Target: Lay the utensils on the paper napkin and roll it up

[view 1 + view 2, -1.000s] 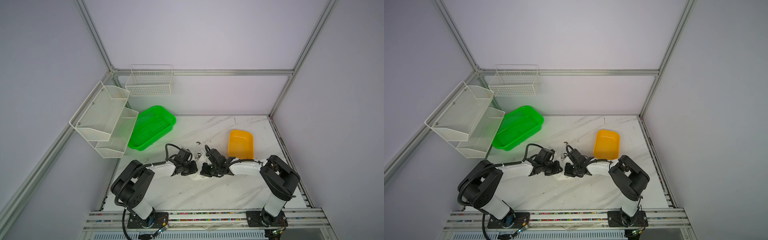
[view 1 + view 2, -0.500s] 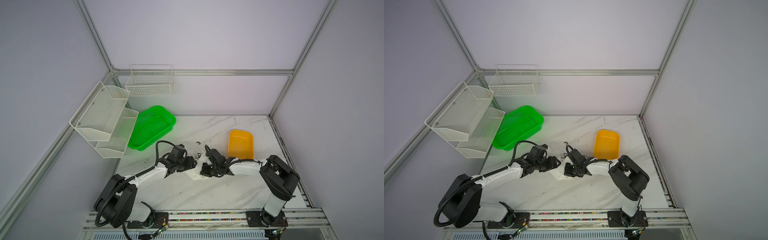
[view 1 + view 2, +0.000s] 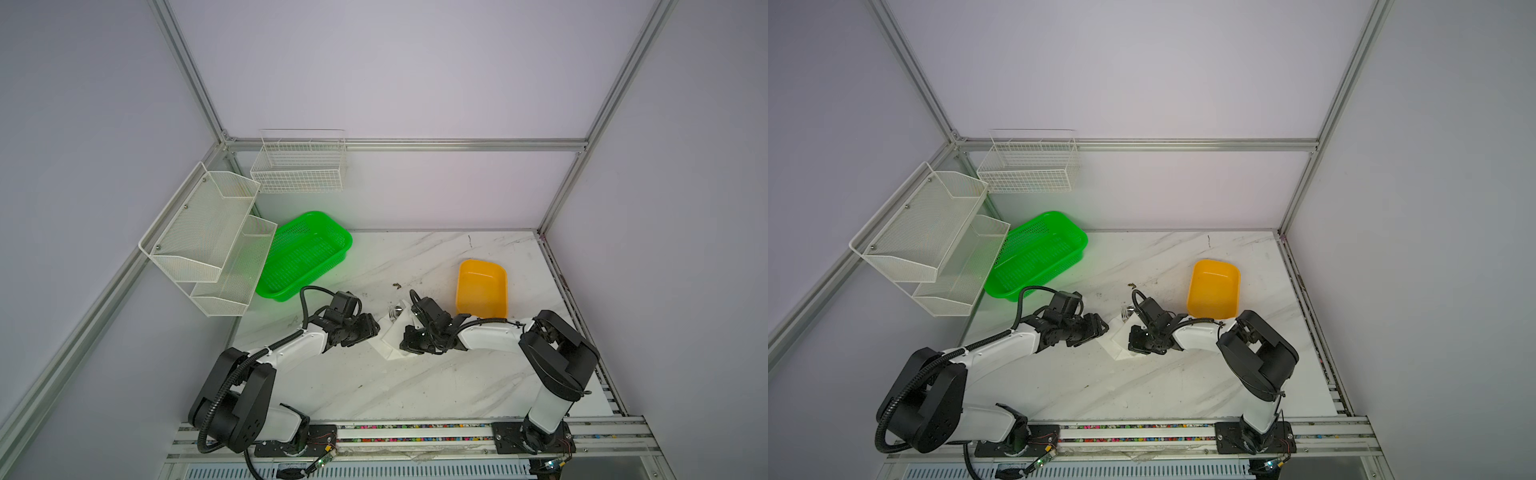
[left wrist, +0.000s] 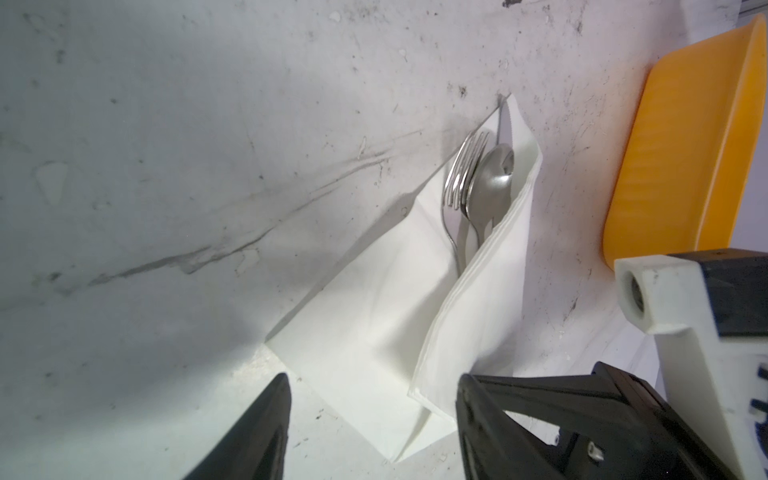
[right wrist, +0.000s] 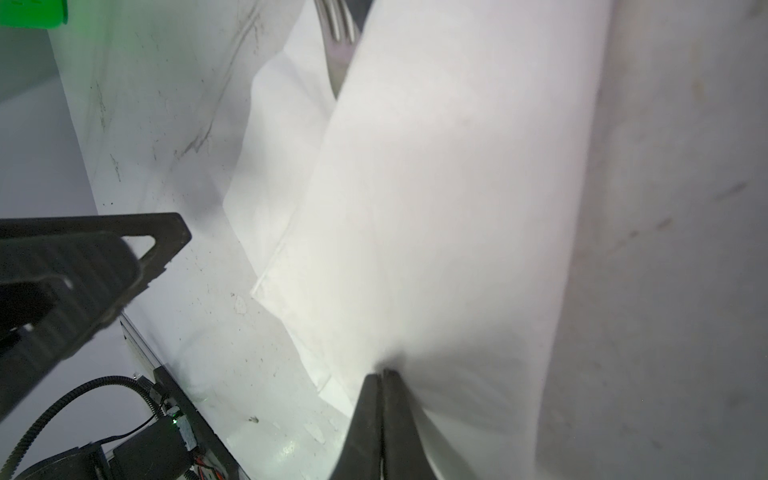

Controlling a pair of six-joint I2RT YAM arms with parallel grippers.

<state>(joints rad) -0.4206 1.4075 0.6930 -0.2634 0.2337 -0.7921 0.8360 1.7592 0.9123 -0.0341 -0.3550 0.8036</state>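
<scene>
- Both top views: paper napkin (image 3: 388,338) (image 3: 1119,340) lies mid-table (image 3: 415,386), between the two grippers, and is partly folded up.
- Utensils (image 3: 395,309) (image 3: 1125,309) stick out of its far end, near the yellow tub (image 3: 482,286). Green basket (image 3: 307,257) sits well apart at far left.
- Left gripper (image 3: 372,328) (image 3: 1102,328) is just beside the napkin's left edge. Right gripper (image 3: 405,345) (image 3: 1136,347) is at the right edge, near end.
- Left wrist: left gripper (image 4: 372,378) jaws are wide apart with nothing in them. The napkin (image 4: 374,299) lies on the table just ahead, its near end between the two fingers.
- One side of the napkin is lifted into a standing flap. Fork (image 4: 461,174) and spoon (image 4: 492,174) lie touching in the crease, heads away from the gripper, handles hidden under the flap.
- A thin metal tip shows beyond the spoon; can't tell what it is. The tub (image 4: 685,145) is beside the napkin, not touching.
- Right wrist: right gripper (image 5: 380,374) jaws are closed tight, pinching the lifted flap of the napkin (image 5: 436,208).
- Fork tines (image 5: 338,41) show past the flap's far end.
</scene>
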